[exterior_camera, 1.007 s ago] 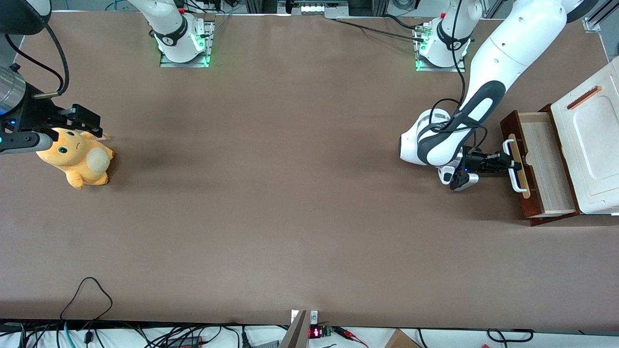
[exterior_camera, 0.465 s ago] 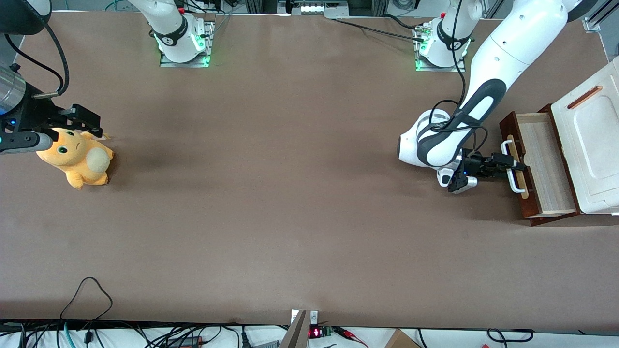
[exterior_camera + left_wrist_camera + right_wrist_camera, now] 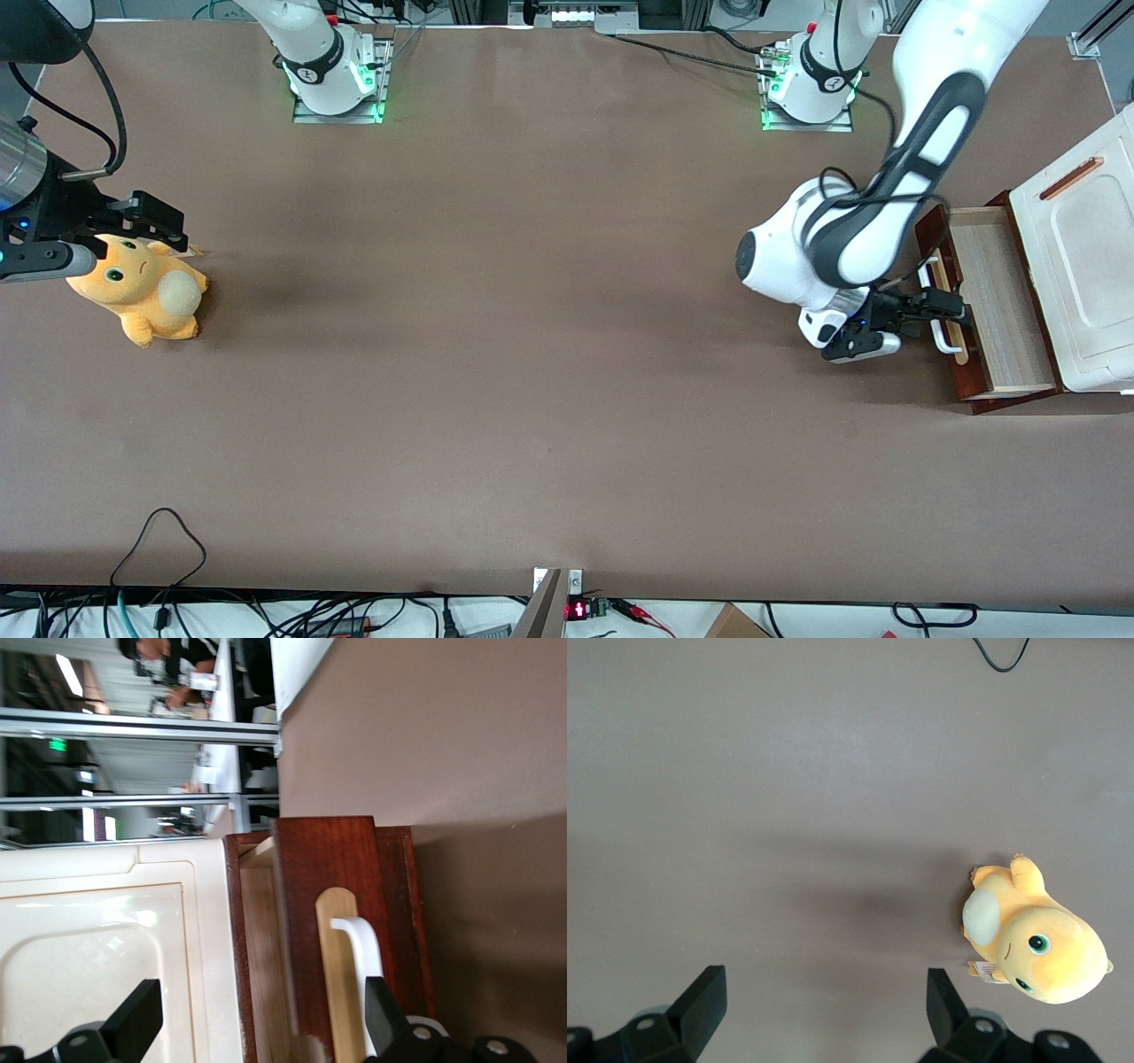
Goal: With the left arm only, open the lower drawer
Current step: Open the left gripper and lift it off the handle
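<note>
Front view showed the lower drawer [image 3: 990, 306] pulled out from the cabinet [image 3: 1085, 266] at the working arm's end of the table [image 3: 532, 354]. The gripper [image 3: 946, 306] of the left arm [image 3: 850, 244] hung over the handle [image 3: 937, 306], fingers [image 3: 381, 1019] spread; bare tabletop lay before the drawer.

The left arm [image 3: 921, 151] covers the middle of the white handle [image 3: 937, 310]. The gripper [image 3: 955, 307] sits over the handle; its fingers look spread apart. The cabinet [image 3: 1085, 257] is cut off at the edge.
</note>
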Robot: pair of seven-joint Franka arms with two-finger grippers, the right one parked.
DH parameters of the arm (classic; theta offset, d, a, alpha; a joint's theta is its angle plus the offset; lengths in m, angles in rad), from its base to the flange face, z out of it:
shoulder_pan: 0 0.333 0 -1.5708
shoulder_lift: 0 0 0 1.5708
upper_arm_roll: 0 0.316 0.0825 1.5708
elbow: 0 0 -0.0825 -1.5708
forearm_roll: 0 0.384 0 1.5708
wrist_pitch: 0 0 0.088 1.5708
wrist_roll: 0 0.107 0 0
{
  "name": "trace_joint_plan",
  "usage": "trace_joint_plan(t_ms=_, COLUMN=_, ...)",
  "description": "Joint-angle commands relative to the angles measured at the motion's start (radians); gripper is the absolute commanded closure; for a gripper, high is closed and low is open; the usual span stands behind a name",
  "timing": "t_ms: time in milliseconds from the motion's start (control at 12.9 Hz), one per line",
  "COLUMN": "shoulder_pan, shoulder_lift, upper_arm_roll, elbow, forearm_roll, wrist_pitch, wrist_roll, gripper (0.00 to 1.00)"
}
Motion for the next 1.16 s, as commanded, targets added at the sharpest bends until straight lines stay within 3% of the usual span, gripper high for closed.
trace_joint_plan(t_ms=0, shoulder_pan=0.011, shoulder_lift=-0.107, upper_arm_roll=0.017, elbow=0.03, forearm_roll=-0.227, wrist_pitch=0.078, wrist_roll=0.079, gripper=0.0)
trace_joint_plan(t_ms=232, shoulder_pan=0.01, shoulder_lift=-0.222, upper_arm_roll=0.032, elbow=0.084, forearm_roll=-0.512, wrist_pitch=0.096, wrist_roll=0.206, gripper=0.0)
trace_joint_plan(t_ms=465, shoulder_pan=-0.031, shoulder_lift=-0.315, upper_arm_roll=0.145, elbow=0.163, forearm_roll=-0.877, wrist_pitch=0.122, wrist_roll=0.329, gripper=0.0)
trace_joint_plan(t_ms=542, shoulder_pan=-0.036, shoulder_lift=-0.346, upper_arm_roll=0.181, elbow=0.179, forearm_roll=-0.965, wrist_pitch=0.122, wrist_roll=0.378, gripper=0.0)
trace_joint_plan(t_ms=852, shoulder_pan=-0.102, shoulder_lift=-0.438, upper_arm_roll=0.409, elbow=0.202, forearm_roll=-1.254, wrist_pitch=0.121, wrist_roll=0.661, gripper=0.0)
trace_joint_plan(t_ms=1085, shoulder_pan=-0.105, shoulder_lift=-0.466, upper_arm_roll=0.472, elbow=0.202, forearm_roll=-1.316, wrist_pitch=0.11, wrist_roll=0.775, gripper=0.0)
